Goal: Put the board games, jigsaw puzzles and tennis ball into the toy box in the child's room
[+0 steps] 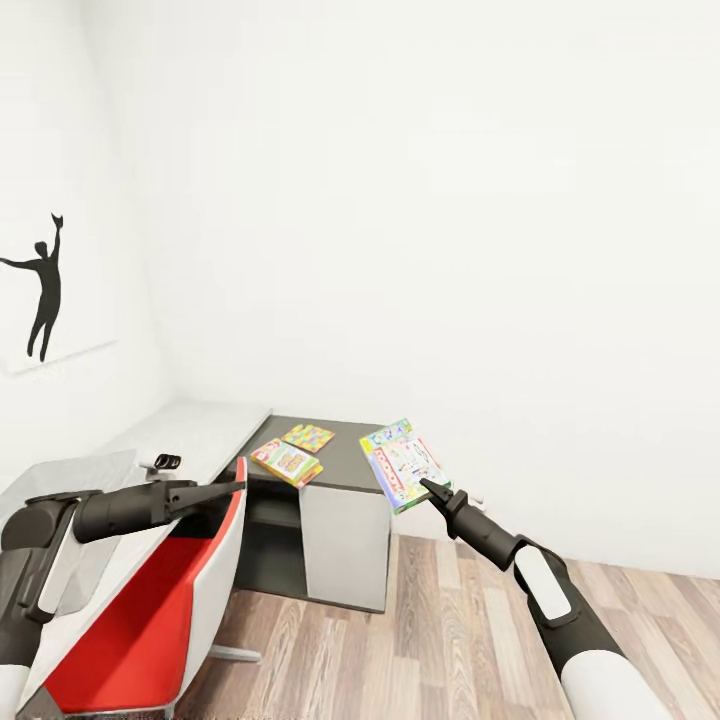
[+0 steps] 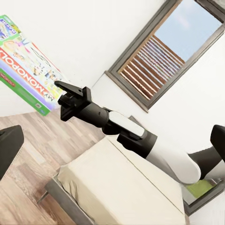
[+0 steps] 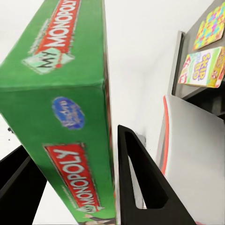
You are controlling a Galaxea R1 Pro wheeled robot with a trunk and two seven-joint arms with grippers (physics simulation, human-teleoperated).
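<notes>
Right claw (image 1: 432, 489) is closed on the edge of the My Monopoly board game box (image 1: 404, 464), one finger (image 3: 140, 178) on each flat face, and holds it in the air just beside the dark tabletop (image 1: 340, 462). I judge the box stiff and light but wide, so a grip at one edge lets it swing; a hold nearer the middle of the long side would be more steady, and the glossy cardboard can slip. Left claw (image 1: 232, 488) is extended over the red and white chair (image 1: 150, 620) and carries nothing; I cannot tell if it is open. On the tabletop lie a Skip-Bo game box (image 1: 286, 461) and a colourful jigsaw puzzle (image 1: 308, 437), close together. The room has white walls, a wooden floor (image 1: 420, 640), a bed (image 2: 117, 187) and a window (image 2: 161, 51).
</notes>
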